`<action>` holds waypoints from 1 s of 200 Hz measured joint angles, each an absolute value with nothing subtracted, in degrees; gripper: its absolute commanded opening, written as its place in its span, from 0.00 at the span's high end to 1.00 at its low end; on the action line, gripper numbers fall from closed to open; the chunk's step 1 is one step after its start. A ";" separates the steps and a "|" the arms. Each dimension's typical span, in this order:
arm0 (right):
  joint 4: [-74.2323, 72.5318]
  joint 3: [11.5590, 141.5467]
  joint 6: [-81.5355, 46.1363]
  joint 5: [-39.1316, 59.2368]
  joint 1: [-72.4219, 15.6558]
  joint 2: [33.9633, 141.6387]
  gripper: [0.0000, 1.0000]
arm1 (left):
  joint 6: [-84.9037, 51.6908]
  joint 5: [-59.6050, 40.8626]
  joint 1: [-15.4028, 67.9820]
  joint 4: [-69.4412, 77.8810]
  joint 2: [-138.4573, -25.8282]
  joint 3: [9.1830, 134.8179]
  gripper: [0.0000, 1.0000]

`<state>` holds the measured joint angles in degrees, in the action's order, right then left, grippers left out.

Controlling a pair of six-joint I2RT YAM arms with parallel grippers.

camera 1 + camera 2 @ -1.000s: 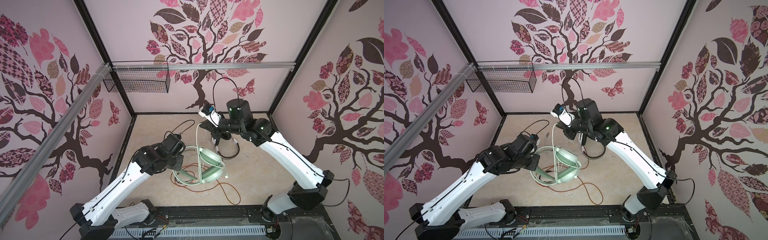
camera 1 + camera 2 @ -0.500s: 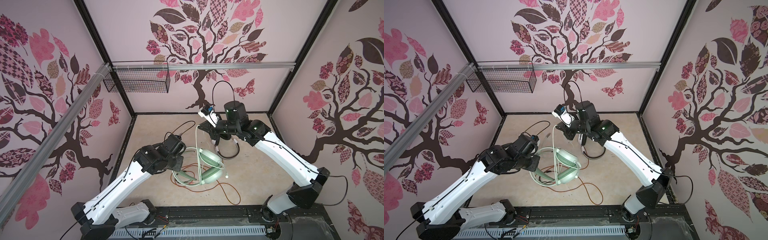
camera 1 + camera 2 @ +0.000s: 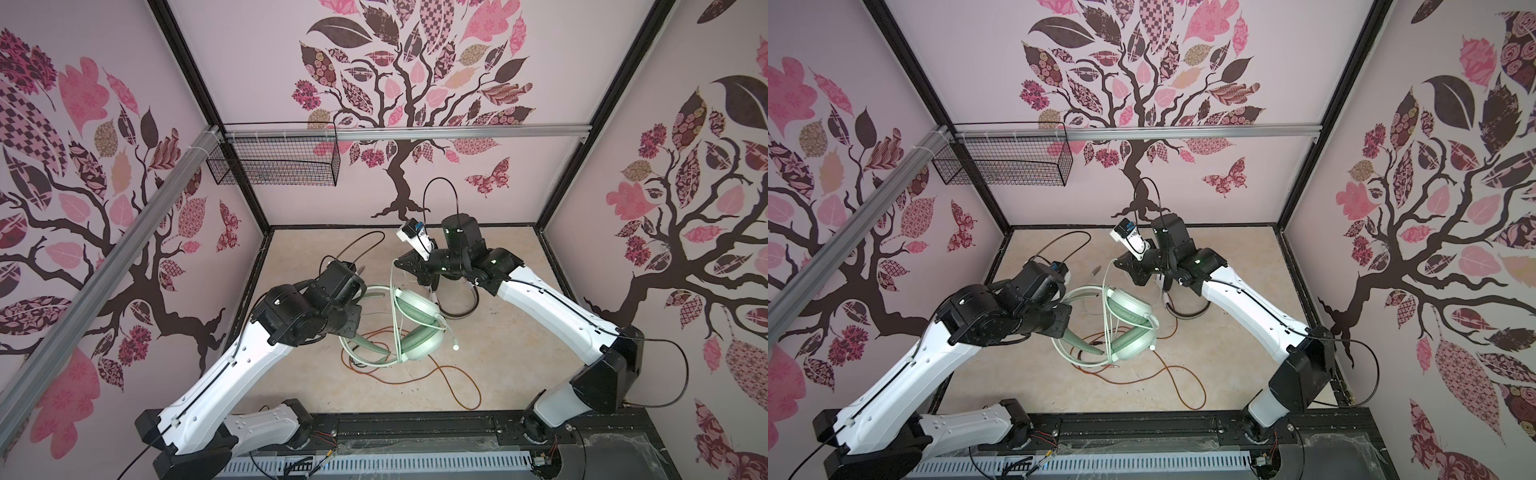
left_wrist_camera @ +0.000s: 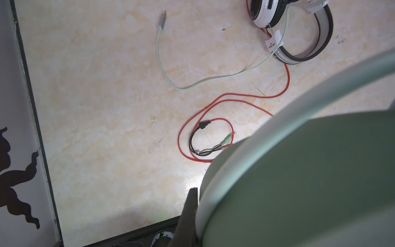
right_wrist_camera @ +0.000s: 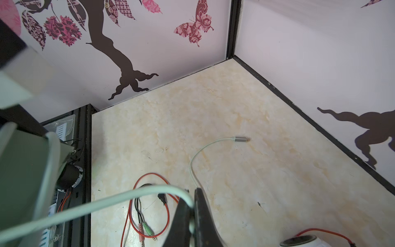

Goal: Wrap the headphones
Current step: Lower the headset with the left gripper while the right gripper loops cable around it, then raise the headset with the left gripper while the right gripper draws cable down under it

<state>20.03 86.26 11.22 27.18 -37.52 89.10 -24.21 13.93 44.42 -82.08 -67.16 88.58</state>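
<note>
Left wrist view gives us what neither top view can: one dark finger (image 4: 188, 213) of the left gripper (image 4: 199, 210) pressed against the pale band of the mint-green headset (image 4: 299, 181), which fills much of that picture. Its other finger is hidden behind the band, so we read the grip as closed on it. Right wrist view shows the right gripper (image 5: 193, 216) with both fingers pinched tight on the pale green cable (image 5: 128, 197); farther along, that cable's grey plug (image 5: 242, 139) lies loose on the table (image 5: 256, 96).

In both top views the left gripper is masked by its own wrist, while the right gripper's fingers are in sight. There we find the mint-green headset at mid-table between the arms, with the cable running straight from it up and away to the right gripper; whether its cups rest on the table we cannot tell. Right and farther off, the white-and-black headset (image 4: 267, 15) lies on the table, mostly under the right arm, and is cut off in both wrist views. Its orange-red cable (image 4: 288, 80) sprawls toward the near edge, and only the wrist views reveal its audio plugs (image 4: 227, 141).
</note>
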 measured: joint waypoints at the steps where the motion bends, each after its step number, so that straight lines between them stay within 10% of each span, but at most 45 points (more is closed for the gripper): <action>1: 19.92 86.13 11.22 27.24 -37.52 89.08 1.00 | -24.29 14.06 44.42 -82.13 -67.26 88.92 1.00; 24: 15.70 82.30 9.74 28.62 -37.52 88.95 0.92 | -24.62 16.69 44.42 -85.93 -70.28 95.48 1.00; 46: 11.70 78.32 7.88 29.30 -37.34 88.64 0.42 | -24.60 19.49 44.58 -90.54 -73.58 100.68 1.00; 74: 9.10 72.07 7.03 29.65 -36.93 88.31 0.20 | -26.04 21.87 44.69 -92.84 -76.86 110.72 1.00; 200: -2.44 51.96 1.28 32.69 -35.44 74.19 0.08 | -29.41 27.24 44.69 -96.95 -86.78 139.20 1.00</action>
<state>-2.44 51.96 1.28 32.69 -35.44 74.19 -29.41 27.24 44.69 -96.95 -86.78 139.20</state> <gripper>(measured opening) 0.923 0.068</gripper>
